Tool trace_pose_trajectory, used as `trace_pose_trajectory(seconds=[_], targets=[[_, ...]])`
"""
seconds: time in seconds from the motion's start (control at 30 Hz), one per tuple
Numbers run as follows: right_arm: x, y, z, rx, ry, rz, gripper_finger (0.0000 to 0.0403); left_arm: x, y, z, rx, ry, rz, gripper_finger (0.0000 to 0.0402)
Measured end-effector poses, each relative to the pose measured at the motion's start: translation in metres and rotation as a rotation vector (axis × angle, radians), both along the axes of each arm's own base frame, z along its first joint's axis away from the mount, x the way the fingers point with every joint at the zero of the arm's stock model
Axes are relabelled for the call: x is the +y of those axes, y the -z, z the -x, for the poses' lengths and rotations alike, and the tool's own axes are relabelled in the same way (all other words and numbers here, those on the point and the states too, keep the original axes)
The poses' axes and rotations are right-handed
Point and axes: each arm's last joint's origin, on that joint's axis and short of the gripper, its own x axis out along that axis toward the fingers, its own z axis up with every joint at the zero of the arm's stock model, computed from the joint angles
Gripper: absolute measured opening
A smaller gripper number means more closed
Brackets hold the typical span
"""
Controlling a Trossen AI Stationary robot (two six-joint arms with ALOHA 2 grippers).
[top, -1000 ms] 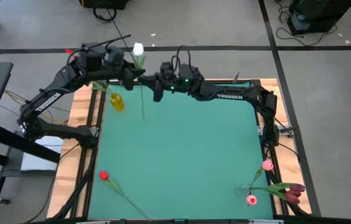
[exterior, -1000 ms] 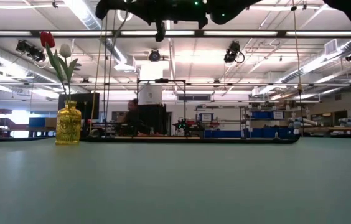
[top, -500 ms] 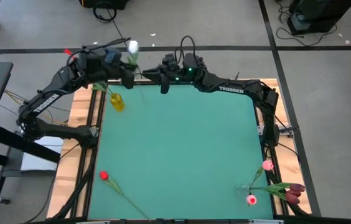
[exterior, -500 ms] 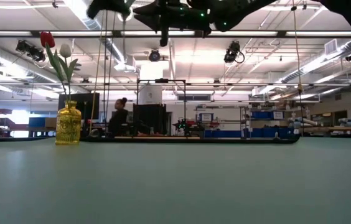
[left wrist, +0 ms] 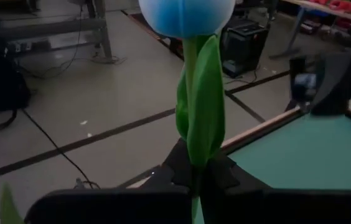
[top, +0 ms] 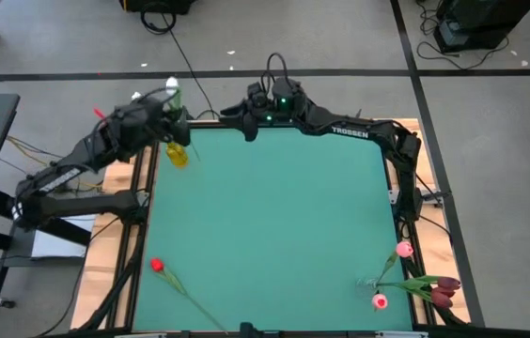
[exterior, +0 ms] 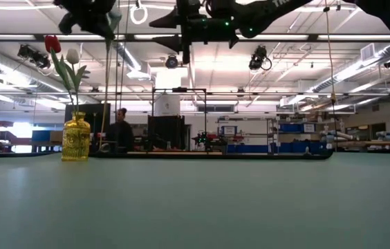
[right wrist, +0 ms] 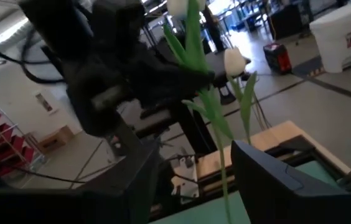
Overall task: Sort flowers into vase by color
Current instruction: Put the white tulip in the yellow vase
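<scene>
From my station I see the left gripper (top: 164,115) clamped on the stem of a white tulip (top: 172,89), holding it upright high up, to the right of the yellow vase (top: 177,154) at the far left edge of the green table (top: 274,225). Half a second ago that flower sat farther toward the table's middle, close to the right arm; now the left arm has swung it outward and the two arms are well apart. In the left wrist view the stem (left wrist: 195,124) runs straight up from between the closed fingers (left wrist: 163,202) to the flower head. The right gripper (top: 249,115) hovers over the far edge near the centre, its fingers (right wrist: 275,180) spread with nothing between them; it has drawn back a little from where it was a second ago. In the low view the vase (exterior: 76,138) already carries a red tulip (exterior: 52,44) and a white one (exterior: 72,56), unchanged from before. A red tulip (top: 157,266) lies on the near left of the table, and the pink tulips (top: 392,272) and maroon tulips (top: 444,291) lie at the near right corner, all where they were.
</scene>
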Motion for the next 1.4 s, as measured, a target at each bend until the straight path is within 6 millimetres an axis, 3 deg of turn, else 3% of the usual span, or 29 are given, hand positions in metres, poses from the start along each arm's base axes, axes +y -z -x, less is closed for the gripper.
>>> trace_pose_trajectory(seconds=[0.17,0.3,0.5,0.87,1.4], targets=[[0.001,0.002,-0.001,0.019,-0.003,-0.008,0.0207,-0.01,0.024,0.02,-0.033,-0.017,-0.138,0.0008],[0.002,0.004,-0.001,0.037,0.007,-0.017,0.0207,-0.019,0.023,0.037,-0.017,-0.047,-0.288,0.0007],[0.0,0.006,-0.001,0.058,0.078,-0.023,0.0207,-0.028,0.016,0.056,0.02,-0.123,-0.377,0.0007],[-0.012,0.005,0.003,0.046,0.206,0.012,0.0206,-0.023,0.025,0.062,0.103,-0.2,-0.318,0.0007],[-0.013,0.005,0.004,0.046,0.208,-0.002,0.0206,-0.022,0.024,0.062,0.022,-0.212,-0.295,0.001]])
